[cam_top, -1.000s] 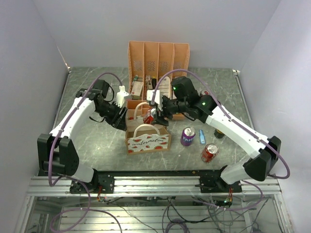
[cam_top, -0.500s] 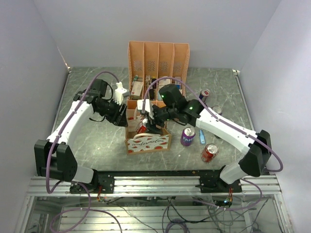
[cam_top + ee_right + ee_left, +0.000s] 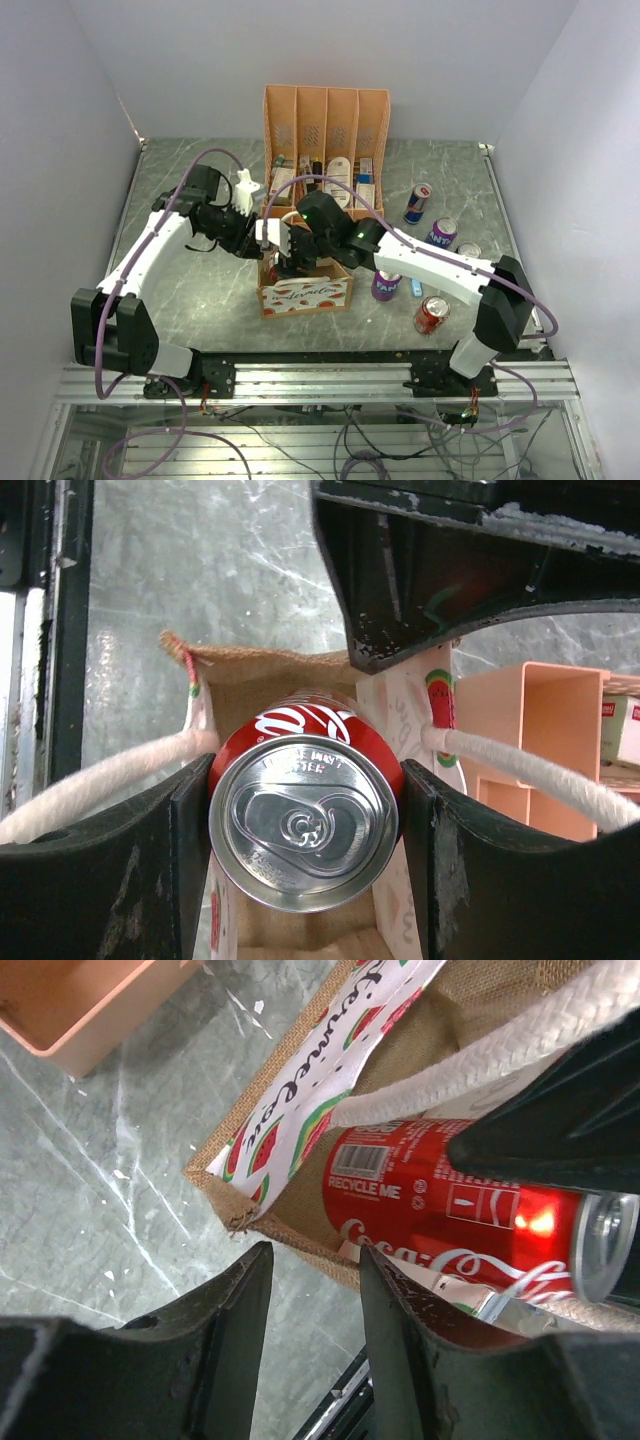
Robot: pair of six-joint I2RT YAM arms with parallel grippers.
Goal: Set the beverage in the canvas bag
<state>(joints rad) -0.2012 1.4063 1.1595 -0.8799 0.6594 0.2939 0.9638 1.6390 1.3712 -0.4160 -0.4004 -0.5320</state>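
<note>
Marble tabletop: canvas bag, can (probably inside).

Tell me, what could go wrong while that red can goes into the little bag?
The white rope handle lies right beside the right jaws gripping the red can; pulling out might snag it and drag the canvas bag. The left jaws hover close, so the arms might bump.
</note>
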